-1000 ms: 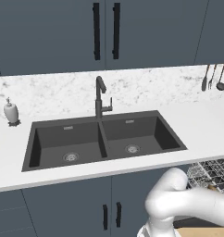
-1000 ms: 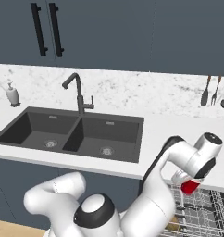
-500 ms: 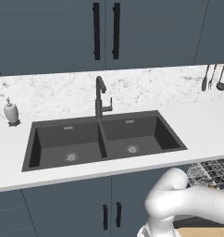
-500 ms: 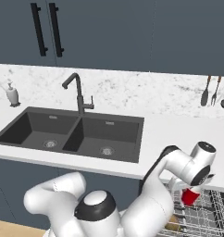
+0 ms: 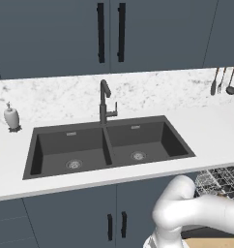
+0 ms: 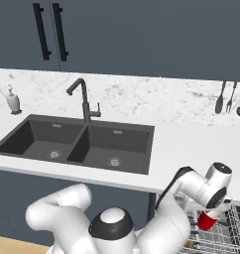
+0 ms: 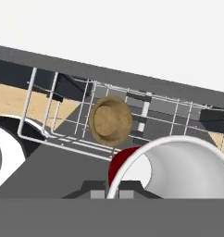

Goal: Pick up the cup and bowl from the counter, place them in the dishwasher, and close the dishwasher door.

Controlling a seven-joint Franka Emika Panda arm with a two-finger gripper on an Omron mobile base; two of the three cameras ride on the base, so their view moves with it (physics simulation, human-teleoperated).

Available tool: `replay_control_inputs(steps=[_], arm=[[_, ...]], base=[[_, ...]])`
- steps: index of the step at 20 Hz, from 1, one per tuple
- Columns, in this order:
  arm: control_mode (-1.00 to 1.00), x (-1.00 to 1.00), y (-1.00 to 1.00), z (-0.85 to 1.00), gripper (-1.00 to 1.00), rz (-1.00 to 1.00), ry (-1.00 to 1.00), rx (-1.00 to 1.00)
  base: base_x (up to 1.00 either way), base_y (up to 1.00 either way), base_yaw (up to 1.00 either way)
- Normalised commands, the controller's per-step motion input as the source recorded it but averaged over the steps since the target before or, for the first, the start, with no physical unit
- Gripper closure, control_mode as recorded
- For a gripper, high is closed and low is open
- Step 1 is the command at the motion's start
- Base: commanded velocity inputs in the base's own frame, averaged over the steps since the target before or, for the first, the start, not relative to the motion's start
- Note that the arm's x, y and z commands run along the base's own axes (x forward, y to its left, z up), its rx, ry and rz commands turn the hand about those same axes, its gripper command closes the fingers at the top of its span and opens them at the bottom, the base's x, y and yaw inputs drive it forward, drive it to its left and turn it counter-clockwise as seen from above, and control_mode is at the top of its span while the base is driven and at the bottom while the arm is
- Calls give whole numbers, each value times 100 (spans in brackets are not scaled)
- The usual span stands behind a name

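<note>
My gripper [image 6: 208, 214] is shut on the red cup [image 6: 207, 221] and holds it just over the dishwasher's silvery wire rack [image 6: 232, 235], below the counter [image 6: 191, 144] edge. In the hand view the cup [image 7: 178, 169] fills the lower right, with its pale rim and white inside. The tan-brown bowl [image 7: 110, 120] lies in the rack [image 7: 49, 109] just beyond it. The rack [image 5: 221, 178] also shows right of the arm in the left base view. A flat dark grey surface [image 7: 63, 162] lies under the rack; I cannot tell whether it is the dishwasher door.
A dark double sink [image 5: 109, 145] with a black faucet [image 5: 105, 101] sits in the counter [image 5: 211, 128]. A white soap bottle [image 5: 11, 117] stands at the far left. Utensils [image 6: 231, 98] hang at the back right. Dark-blue cabinets [image 5: 116, 225] sit under the counter.
The hand has come down and a little to the right with the red cup, closer to the wire rack. The jaws have stayed shut on the cup.
</note>
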Motion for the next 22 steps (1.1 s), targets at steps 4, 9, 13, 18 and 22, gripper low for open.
replay_control_inputs(steps=[4,9,13,18,22], arm=[[-100,-26,-33,-36,100,-5,-1,2],[-100,-9,-24,-31,100,0,-3,0],[-100,0,0,-24,100,0,-5,0],[-100,4,0,-22,100,0,-9,0],[-100,2,0,-22,100,0,-9,0]], base=[[0,0,0],[0,0,0],[0,0,0],[0,0,0],[0,0,0]])
